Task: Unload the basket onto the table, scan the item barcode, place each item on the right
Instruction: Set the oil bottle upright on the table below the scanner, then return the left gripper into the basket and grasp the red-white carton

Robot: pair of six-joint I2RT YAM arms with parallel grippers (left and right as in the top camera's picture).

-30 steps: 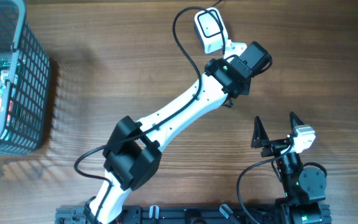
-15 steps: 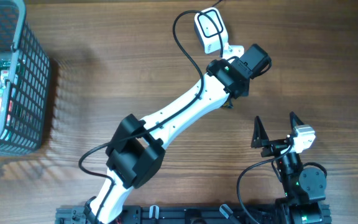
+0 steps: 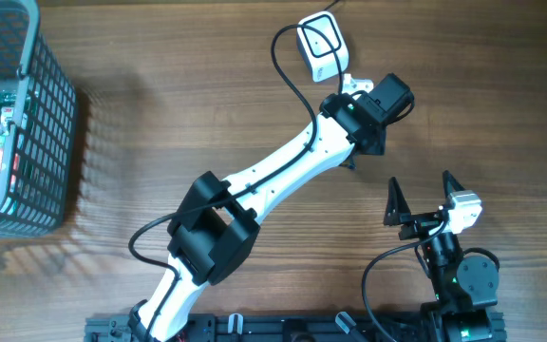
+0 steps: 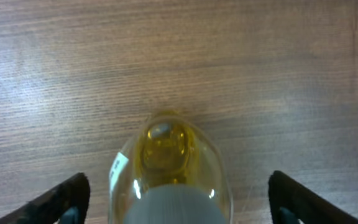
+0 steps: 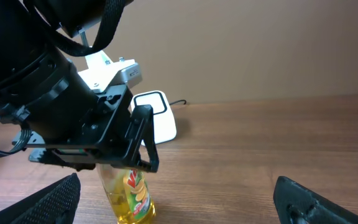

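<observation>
The item is a clear bottle of yellow liquid point(image 5: 132, 193) with a green and yellow label. It stands upright on the wooden table. From above it shows a grey cap point(image 4: 169, 208). My left gripper point(image 4: 179, 205) hangs over it, open, its fingers point(image 4: 67, 196) apart from the bottle's sides. In the overhead view the left gripper point(image 3: 368, 109) hides the bottle. The white barcode scanner point(image 3: 319, 43) lies just beyond, also in the right wrist view as the scanner point(image 5: 157, 115). My right gripper point(image 3: 421, 195) stands open and empty near the front right.
A grey wire basket point(image 3: 27, 123) holding packaged goods stands at the left edge. The scanner's black cable point(image 3: 278, 52) runs off the back edge of the table.
My left gripper has gone from shut on the bottle to open, leaving it standing on the table. The left arm has shifted slightly. The right arm has not moved.
</observation>
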